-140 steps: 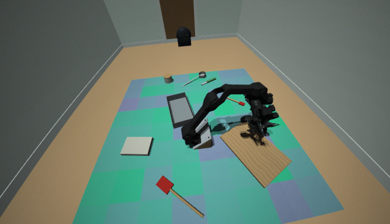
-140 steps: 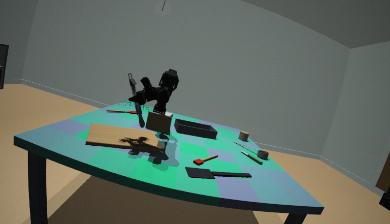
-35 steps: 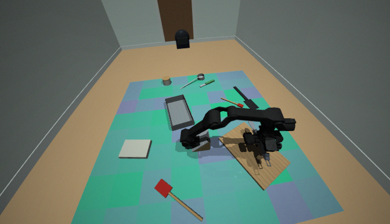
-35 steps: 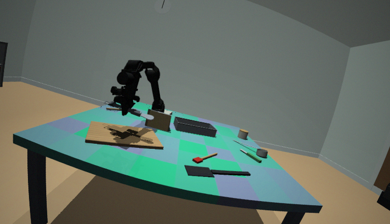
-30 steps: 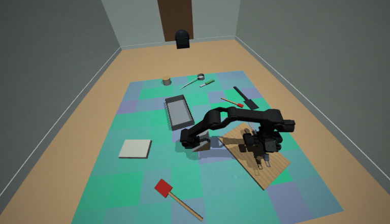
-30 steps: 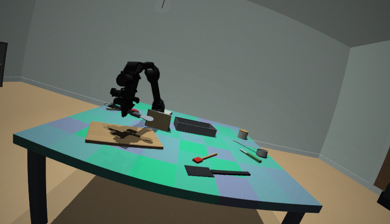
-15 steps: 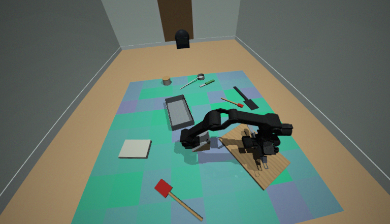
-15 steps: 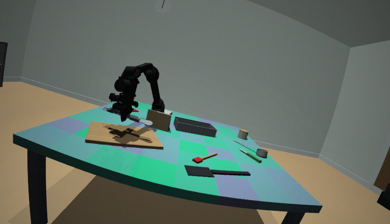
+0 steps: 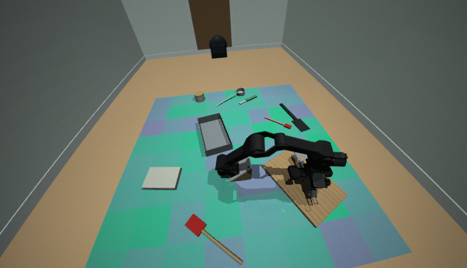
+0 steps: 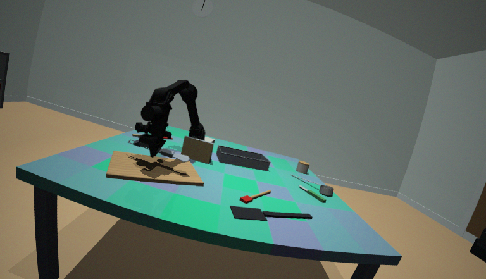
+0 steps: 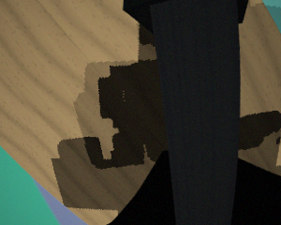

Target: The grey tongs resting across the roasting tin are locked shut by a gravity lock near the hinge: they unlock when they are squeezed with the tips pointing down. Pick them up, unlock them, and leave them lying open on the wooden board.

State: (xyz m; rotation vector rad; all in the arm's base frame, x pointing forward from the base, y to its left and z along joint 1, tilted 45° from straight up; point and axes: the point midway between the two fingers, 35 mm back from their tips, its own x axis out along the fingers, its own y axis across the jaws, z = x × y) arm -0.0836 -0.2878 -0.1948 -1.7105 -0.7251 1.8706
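The gripper is shut on the grey tongs and holds them above the wooden board. The tongs lie roughly level across the fingers, with the rounded end on one side and a thin wire loop on the other. Their shadow falls on the board, apart from them. Whether their arms are spread is too small to tell. In the wrist view a dark bar covers the middle and the fingertips are hidden. The roasting tin stands with nothing across it.
An upright tan panel stands by the arm's base. A white slab and a large red spatula lie across the table from the board. A black turner and a small red brush lie beyond the board.
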